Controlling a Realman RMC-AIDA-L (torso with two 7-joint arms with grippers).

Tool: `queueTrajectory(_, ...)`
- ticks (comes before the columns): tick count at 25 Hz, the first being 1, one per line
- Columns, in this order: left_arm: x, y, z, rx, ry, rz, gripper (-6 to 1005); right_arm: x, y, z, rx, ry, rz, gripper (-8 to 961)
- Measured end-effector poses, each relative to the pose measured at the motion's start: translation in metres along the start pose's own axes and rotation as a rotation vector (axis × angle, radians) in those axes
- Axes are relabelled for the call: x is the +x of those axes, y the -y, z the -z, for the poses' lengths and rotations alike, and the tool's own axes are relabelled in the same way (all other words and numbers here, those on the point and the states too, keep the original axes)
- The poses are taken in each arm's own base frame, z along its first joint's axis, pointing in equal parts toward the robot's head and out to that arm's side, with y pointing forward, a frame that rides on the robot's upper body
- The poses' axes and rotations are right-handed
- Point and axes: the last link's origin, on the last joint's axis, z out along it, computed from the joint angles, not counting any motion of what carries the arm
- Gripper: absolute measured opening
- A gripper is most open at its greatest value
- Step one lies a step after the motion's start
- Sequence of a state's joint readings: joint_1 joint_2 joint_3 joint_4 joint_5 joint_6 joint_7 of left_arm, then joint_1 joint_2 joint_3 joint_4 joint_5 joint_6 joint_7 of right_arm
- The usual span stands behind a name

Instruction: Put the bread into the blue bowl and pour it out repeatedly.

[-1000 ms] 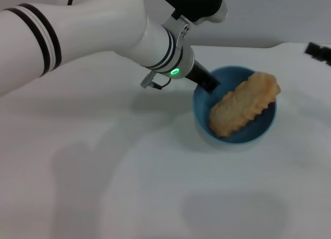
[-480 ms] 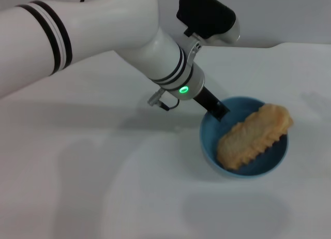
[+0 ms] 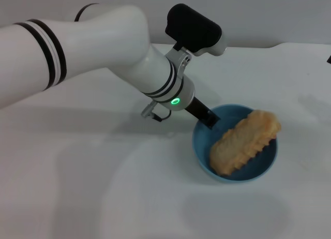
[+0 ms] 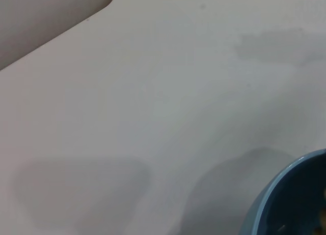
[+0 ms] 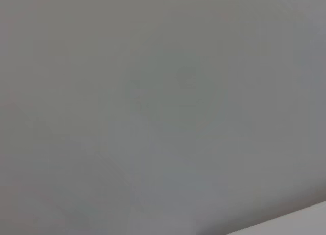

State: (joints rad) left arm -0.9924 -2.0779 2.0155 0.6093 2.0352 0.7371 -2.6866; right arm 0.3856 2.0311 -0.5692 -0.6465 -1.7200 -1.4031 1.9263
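Note:
The blue bowl (image 3: 258, 169) sits right of centre in the head view, and I cannot tell whether it rests on the table. The bread (image 3: 245, 142) lies slantwise inside it, plain tan side up, with one end leaning on the far right rim. My left gripper (image 3: 207, 118) reaches down from the left and is shut on the bowl's far-left rim. The left wrist view shows a piece of the bowl's rim (image 4: 277, 194). Of my right gripper only a dark sliver (image 3: 329, 58) shows at the right edge of the head view.
The white table (image 3: 103, 187) stretches around the bowl on all sides. Its far edge (image 3: 269, 45) runs along the back. My left arm (image 3: 103, 47) spans the upper left of the head view. The right wrist view shows only plain grey.
My left gripper has carried the bowl with the bread nearer to me and lower, then a little to the left. The bread stayed in the bowl. The right gripper has slipped almost out of view.

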Motion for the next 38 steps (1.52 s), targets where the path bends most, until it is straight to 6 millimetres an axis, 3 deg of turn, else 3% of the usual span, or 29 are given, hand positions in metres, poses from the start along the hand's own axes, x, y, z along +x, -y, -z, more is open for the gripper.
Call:
queueTrajectory(12, -0.004, 0.005, -0.001, 0.023, 0.001, -0.01, -2, 0.004, 0.001, -0.004, 0.001, 0.009, -0.021, 508)
queueTrajectory(18, -0.002, 0.011, 0.002, 0.029, -0.015, 0.012, 52, 0.003, 0.004, -0.004, 0.024, 0.019, -0.016, 508)
queueTrajectory(22, 0.001, 0.017, 0.004, 0.041, -0.045, 0.034, 302, 0.003, 0.006, -0.004, 0.038, 0.023, -0.007, 507)
queueTrajectory(26, 0.014, 0.036, 0.016, 0.09, -0.196, 0.103, 497, 0.003, 0.017, -0.001, 0.105, 0.043, 0.063, 507)
queueTrajectory(31, 0.024, 0.059, 0.035, 0.203, -0.429, 0.156, 573, 0.01, 0.028, -0.002, 0.172, 0.042, 0.13, 507)
queueTrajectory(38, 0.004, 0.08, 0.039, 0.334, -0.567, 0.216, 595, 0.02, 0.045, -0.002, 0.298, 0.089, 0.235, 507)
